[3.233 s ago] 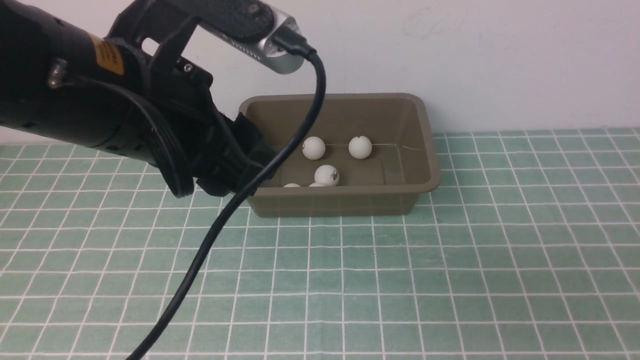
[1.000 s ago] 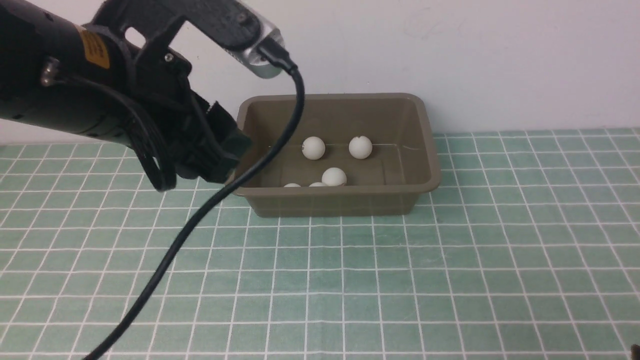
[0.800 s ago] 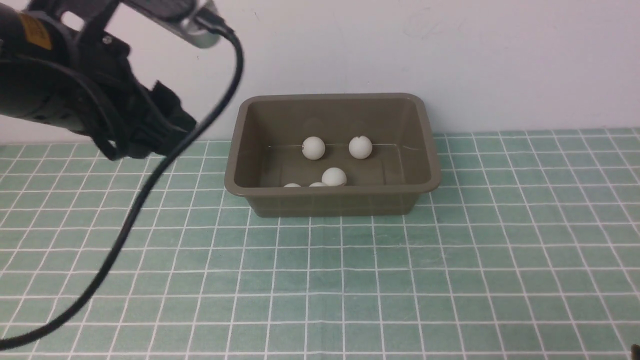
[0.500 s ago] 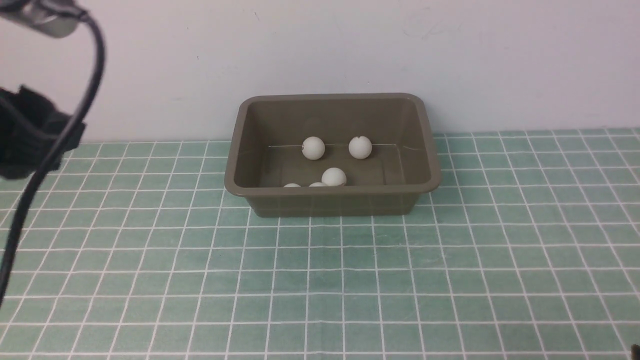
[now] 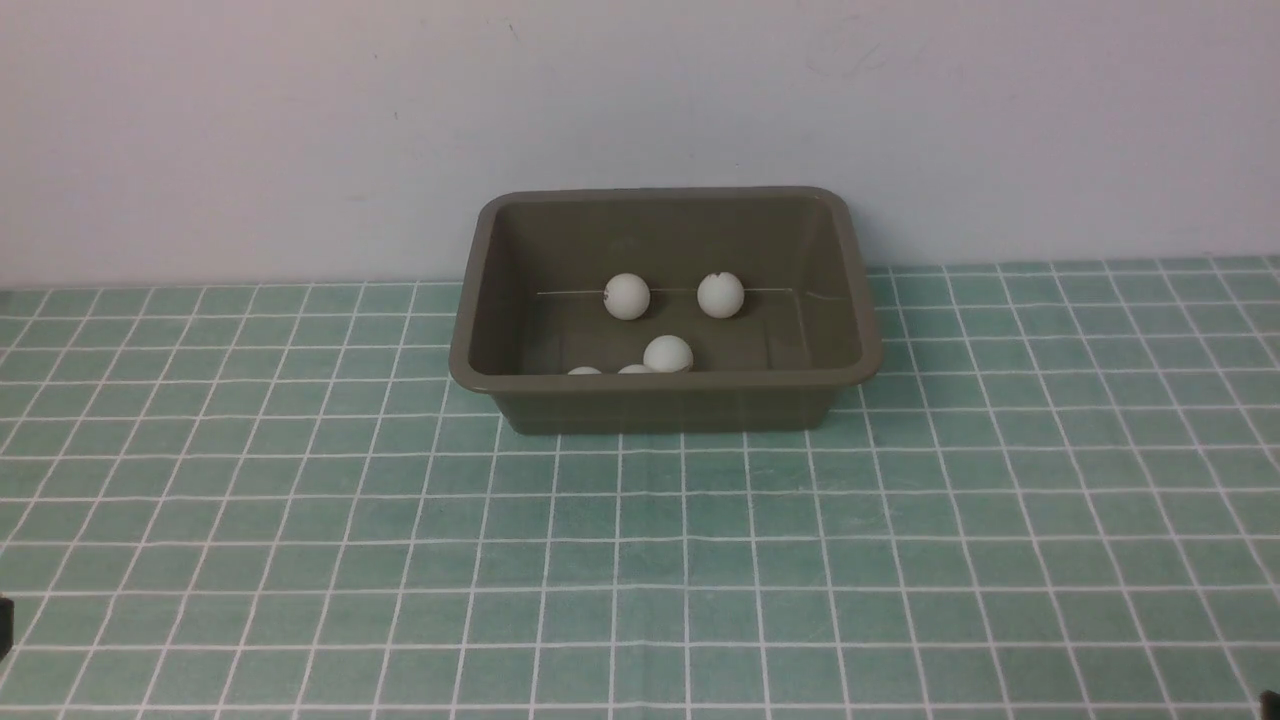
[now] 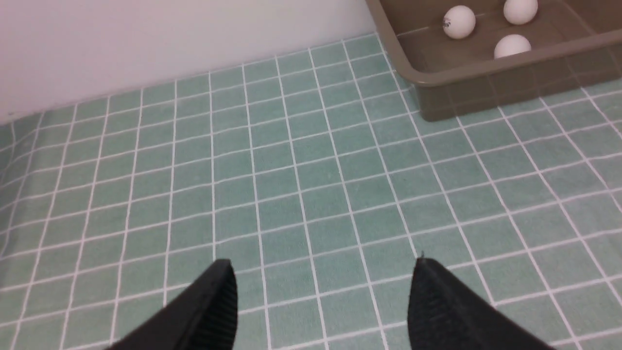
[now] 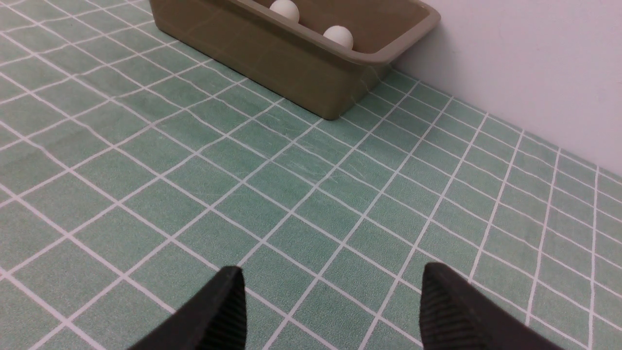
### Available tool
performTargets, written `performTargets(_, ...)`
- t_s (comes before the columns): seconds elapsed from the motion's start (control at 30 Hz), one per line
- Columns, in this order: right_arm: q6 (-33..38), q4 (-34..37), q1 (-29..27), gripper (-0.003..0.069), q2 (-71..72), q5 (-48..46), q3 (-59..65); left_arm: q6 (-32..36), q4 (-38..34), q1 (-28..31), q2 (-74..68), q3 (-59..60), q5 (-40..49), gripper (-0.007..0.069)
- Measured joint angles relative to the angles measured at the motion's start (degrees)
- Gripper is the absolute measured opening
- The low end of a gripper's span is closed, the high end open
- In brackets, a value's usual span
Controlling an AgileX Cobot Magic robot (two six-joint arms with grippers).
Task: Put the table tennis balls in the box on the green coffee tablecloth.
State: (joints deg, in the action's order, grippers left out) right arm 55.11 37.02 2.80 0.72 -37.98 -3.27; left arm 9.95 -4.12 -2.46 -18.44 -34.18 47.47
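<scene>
Five table tennis balls (image 5: 667, 353) lay inside the box (image 5: 664, 398) on the green coffee tablecloth (image 5: 640, 560) in the front view; light, smooth, they would roll unless pinched across the middle. Left wrist: left gripper (image 6: 323, 304) gaped, empty. Right wrist: right gripper (image 7: 330, 306) likewise apart, empty.

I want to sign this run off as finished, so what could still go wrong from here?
1. The small white table tennis balls lie loose in the open olive-brown plastic box; a knock could roll them about.
2. Two balls near the front wall barely show from the front, so the count is easy to misjudge.
3. The box sits unfixed on the mint-green checked tablecloth; a snagged cloth could probably shift it.
</scene>
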Motion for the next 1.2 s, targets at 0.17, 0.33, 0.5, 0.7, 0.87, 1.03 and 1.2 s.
performTargets(0.17, 0.0, 0.0, 0.0, 0.0441, 0.0, 0.0, 0.0, 0.0, 0.0, 0.0, 3.9, 7.2, -8.2, 0.0426)
performTargets(0.33, 0.0, 0.0, 0.0, 0.0441, 0.0, 0.0, 0.0, 0.0, 0.0, 0.0, 4.2, 15.5, -21.5, 0.0426)
performTargets(0.5, 0.0, 0.0, 0.0, 0.0441, 0.0, 0.0, 0.0, 0.0, 1.4, 0.0, 4.2, 23.6, -30.2, 0.0426)
performTargets(0.7, 0.0, 0.0, 0.0, 0.0441, 0.0, 0.0, 0.0, 0.0, 2.4, 0.0, 5.0, 27.9, -30.8, 0.0426)
performTargets(0.87, 0.0, 0.0, 0.0, 0.0441, 0.0, 0.0, 0.0, -0.2, 2.3, 0.0, 9.2, 31.2, -28.6, 0.0426)
performTargets(1.03, 0.0, 0.0, 0.0, 0.0441, 0.0, 0.0, 0.0, -0.6, 1.5, 0.0, 11.4, 32.1, -23.9, 0.0426)
performTargets(1.2, 0.0, 0.0, 0.0, 0.0441, 0.0, 0.0, 0.0, -0.6, 1.3, 0.0, 13.9, 32.9, -23.7, 0.0426)
